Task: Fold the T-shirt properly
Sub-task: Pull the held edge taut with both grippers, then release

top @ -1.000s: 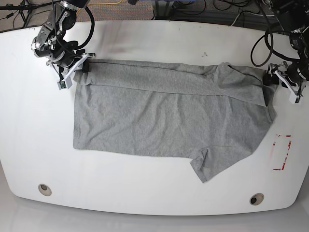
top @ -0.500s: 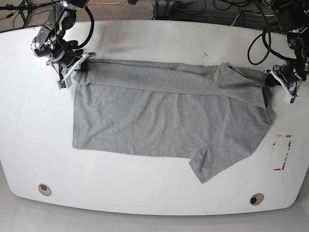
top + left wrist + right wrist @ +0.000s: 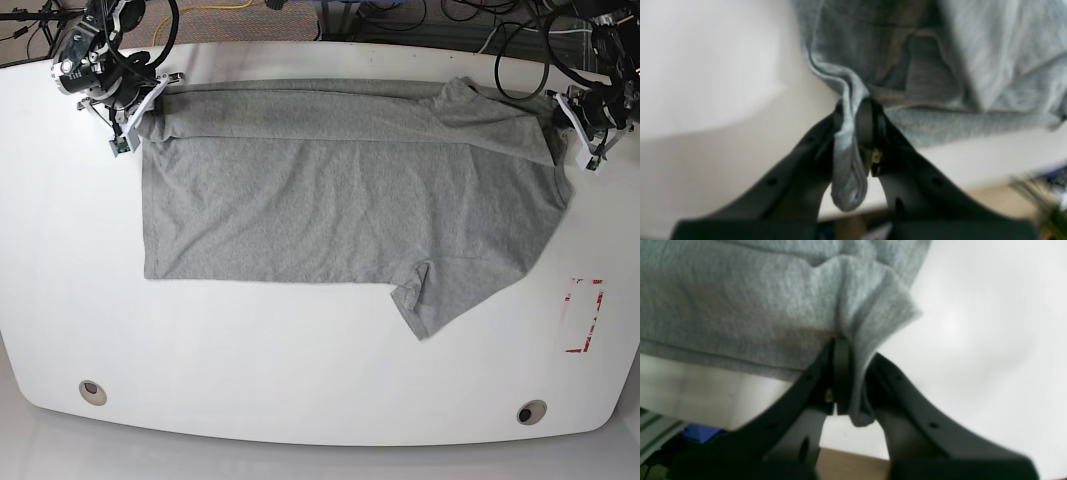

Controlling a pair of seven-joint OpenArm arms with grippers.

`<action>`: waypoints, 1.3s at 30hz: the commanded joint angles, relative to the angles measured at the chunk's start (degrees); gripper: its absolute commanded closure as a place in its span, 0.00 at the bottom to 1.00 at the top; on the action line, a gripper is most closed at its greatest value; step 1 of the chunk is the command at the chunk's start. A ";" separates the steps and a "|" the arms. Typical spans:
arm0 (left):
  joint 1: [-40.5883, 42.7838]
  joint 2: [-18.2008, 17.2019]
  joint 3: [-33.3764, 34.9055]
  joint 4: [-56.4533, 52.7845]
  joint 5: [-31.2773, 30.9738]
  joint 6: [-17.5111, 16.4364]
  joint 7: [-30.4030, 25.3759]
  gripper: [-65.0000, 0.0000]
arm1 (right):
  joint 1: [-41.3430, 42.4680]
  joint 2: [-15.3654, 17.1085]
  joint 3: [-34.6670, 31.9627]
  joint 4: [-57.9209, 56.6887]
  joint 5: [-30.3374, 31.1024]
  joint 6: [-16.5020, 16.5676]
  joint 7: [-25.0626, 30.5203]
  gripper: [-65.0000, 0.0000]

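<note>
Both grippers clamped tight on the shirt [image 3: 340, 200]; jaws fully closed with a pinch of cloth between them in each wrist view.

Left gripper [image 3: 853, 110] holding a bunched fold at the far sleeve-side corner; cloth squeezed between the jaws, a tail hanging down behind the pinch; base view puts it at the far right edge [image 3: 572, 128]. Right gripper [image 3: 848, 350] pinching the hem-side far corner, fabric pleated above the jaws; far left in base view [image 3: 140, 105].

Shirt lying plain side up on the table [image 3: 300, 380], spread sideways; far long edge already doubled over as a band running between the two grips; near sleeve [image 3: 425, 300] sticking out toward the front, unfolded. No lettering visible.

Likely reason for the hold: gripping both ends of the far edge keeps that band taut and straight while the whole shirt is dragged back toward the far table edge. Uneven tension would skew the crease; hem-side grip looks thicker, so more chance of slipping a layer.

Red-marked patch [image 3: 583, 315] on the table well clear of the shirt.
</note>
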 commanded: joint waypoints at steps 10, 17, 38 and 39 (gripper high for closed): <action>6.92 -1.23 -0.71 10.57 1.39 0.38 0.61 1.00 | -4.65 3.30 0.38 3.13 -0.26 0.03 0.14 1.00; 7.27 -1.32 -0.45 10.75 1.39 0.38 0.79 0.99 | -4.83 3.30 0.30 3.13 -0.08 0.03 0.14 0.98; 1.12 -1.23 -4.67 21.82 -0.46 0.38 11.64 0.41 | -2.89 3.91 0.38 8.50 3.43 0.03 0.05 0.08; 0.32 -1.23 -4.76 22.00 -1.07 0.38 11.64 0.41 | -2.28 4.26 0.47 8.32 3.87 0.03 0.05 0.08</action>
